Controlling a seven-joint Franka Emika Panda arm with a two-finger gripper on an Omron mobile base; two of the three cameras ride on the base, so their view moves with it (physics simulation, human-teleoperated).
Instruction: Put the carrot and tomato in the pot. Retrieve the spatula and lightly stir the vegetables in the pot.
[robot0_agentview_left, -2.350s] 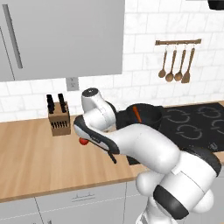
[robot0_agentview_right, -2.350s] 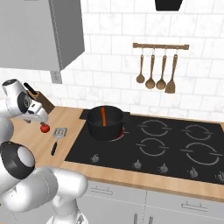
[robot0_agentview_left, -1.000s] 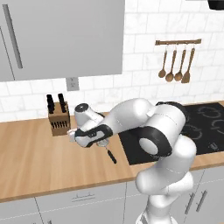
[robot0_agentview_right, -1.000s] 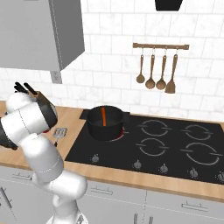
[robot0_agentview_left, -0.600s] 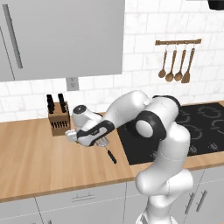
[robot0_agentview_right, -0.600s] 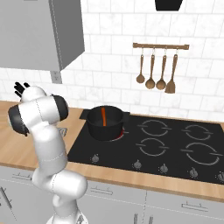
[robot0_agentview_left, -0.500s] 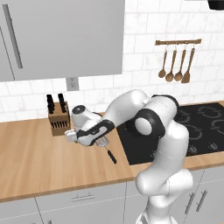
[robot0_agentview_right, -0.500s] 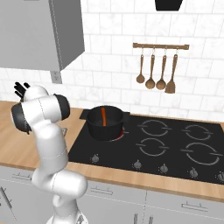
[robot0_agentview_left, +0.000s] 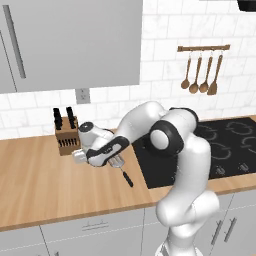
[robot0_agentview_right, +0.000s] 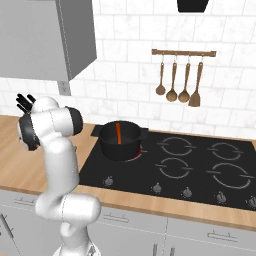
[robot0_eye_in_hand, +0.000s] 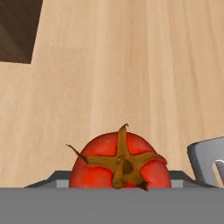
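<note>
The arm bends low over the wooden surface (robot0_agentview_left: 45, 185), its gripper (robot0_agentview_left: 102, 161) down just in front of the knife block (robot0_agentview_left: 66, 136), between that block and the black cooktop (robot0_agentview_left: 220, 150). In the hand view the tomato (robot0_eye_in_hand: 120, 162) lies close beneath the camera on the surface, its brown-green stem upward. Whether the fingers are open or have closed on it cannot be told, since they are hidden at the bottom of that view. Just beside the tomato, to the side away from the knife block's dark corner (robot0_eye_in_hand: 17, 28), the silver head of the spatula (robot0_eye_in_hand: 209, 160) shows; in the left base view its thin black handle (robot0_agentview_left: 126, 178) points away from the knife block toward the surface's front edge. The pot (robot0_agentview_right: 120, 141) stands on the cooktop's burner nearest the knife block, with the carrot (robot0_agentview_right: 118, 133) leaning upright inside it. Wooden spoons (robot0_agentview_right: 180, 80) hang on the tiled wall behind the cooktop.
</note>
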